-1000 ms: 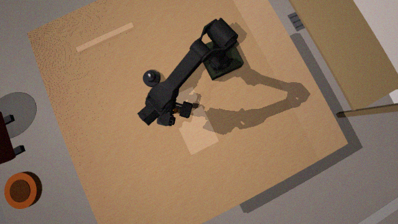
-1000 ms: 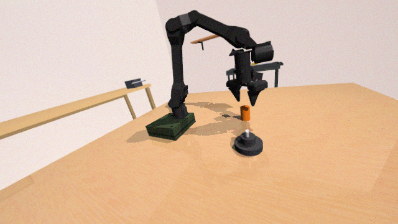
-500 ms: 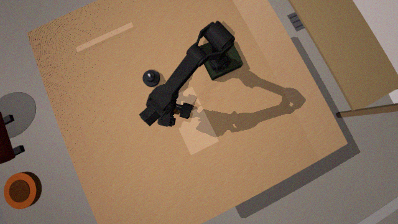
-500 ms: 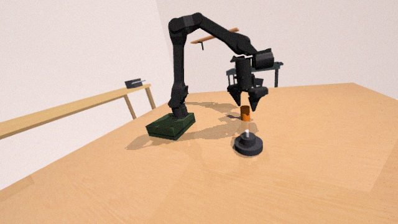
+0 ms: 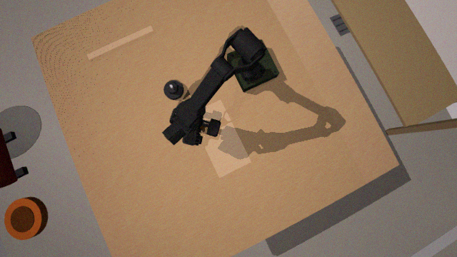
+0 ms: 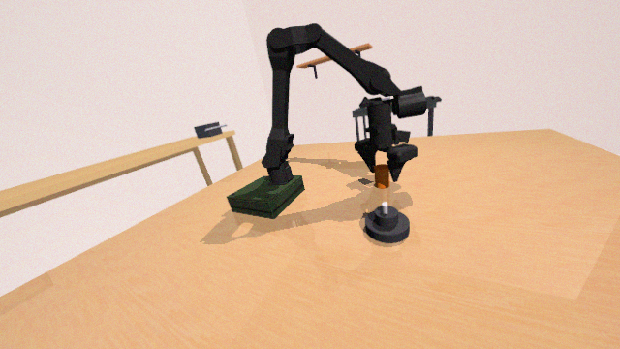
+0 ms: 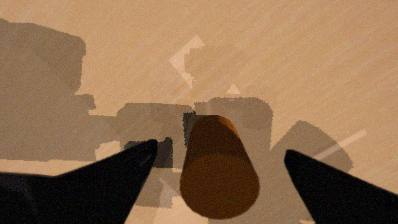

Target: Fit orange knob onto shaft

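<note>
The orange knob (image 5: 202, 127) (image 6: 382, 176) (image 7: 220, 170) is a plain, smooth-sided cylinder, standing upright on the table and deep brown where shade covers it; a brighter orange edge catches light in the wrist view. The gripper (image 5: 203, 131) (image 6: 385, 175) (image 7: 220, 150) is over it with its tapered black fingers spread wide, one on either side of the knob and gripping nothing. In the wrist view, gaps separate both fingertips from the knob's sides. The knob is off the pedestal (image 5: 173, 90) (image 6: 387, 230), a dark, stepped piece with a broad round foot and a narrower round tier. From its top rises the short silver shaft (image 5: 171, 86) (image 6: 385, 207), bright and bare; its flat side is too small to tell. Beneath everything spreads the table (image 5: 143, 200) (image 6: 291, 291) (image 7: 300, 40), tan wood with fine grain, crossed by shadows and pale patches of light. The matte black arm (image 5: 211, 86) (image 6: 281, 97) rises from a dark green, block-shaped base (image 5: 246, 86) (image 6: 252, 206). Farther out, a dark boxy object (image 6: 207, 130) sits on a long wooden side table (image 5: 393, 57) (image 6: 121, 157). Beyond the main table's edge in the top view is a round orange object (image 5: 23, 235) with a brown centre; whether that centre is hollow, I cannot tell.
</note>
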Controlling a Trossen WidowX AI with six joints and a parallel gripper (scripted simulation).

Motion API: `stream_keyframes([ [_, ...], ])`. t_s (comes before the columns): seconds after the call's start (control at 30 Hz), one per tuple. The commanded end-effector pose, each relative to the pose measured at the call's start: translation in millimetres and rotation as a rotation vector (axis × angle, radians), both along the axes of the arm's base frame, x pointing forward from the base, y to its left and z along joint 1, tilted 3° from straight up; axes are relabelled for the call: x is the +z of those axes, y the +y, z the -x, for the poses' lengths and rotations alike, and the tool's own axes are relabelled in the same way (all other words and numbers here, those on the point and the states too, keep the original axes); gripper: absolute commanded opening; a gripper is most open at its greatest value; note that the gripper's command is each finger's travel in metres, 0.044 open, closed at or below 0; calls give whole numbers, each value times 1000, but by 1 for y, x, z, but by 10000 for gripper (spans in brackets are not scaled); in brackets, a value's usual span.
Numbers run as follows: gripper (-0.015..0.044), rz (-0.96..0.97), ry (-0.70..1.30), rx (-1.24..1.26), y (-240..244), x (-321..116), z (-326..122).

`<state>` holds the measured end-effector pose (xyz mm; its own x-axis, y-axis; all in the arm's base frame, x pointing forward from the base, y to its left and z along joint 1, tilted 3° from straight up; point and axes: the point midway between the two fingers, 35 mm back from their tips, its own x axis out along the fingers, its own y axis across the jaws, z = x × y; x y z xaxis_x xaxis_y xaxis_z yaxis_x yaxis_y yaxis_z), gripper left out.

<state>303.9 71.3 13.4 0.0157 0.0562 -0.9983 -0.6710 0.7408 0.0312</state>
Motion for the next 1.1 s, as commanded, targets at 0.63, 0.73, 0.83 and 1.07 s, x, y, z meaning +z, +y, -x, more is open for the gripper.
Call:
stream_keyframes([
  [0.63,164,-2,16,-3,1,-19,4],
  [0.73,144,-2,16,-3,1,-19,4],
  [0.83,85,-2,16,-3,1,-19,4],
  [1.07,0,-2,15,-3,1,0,0],
])
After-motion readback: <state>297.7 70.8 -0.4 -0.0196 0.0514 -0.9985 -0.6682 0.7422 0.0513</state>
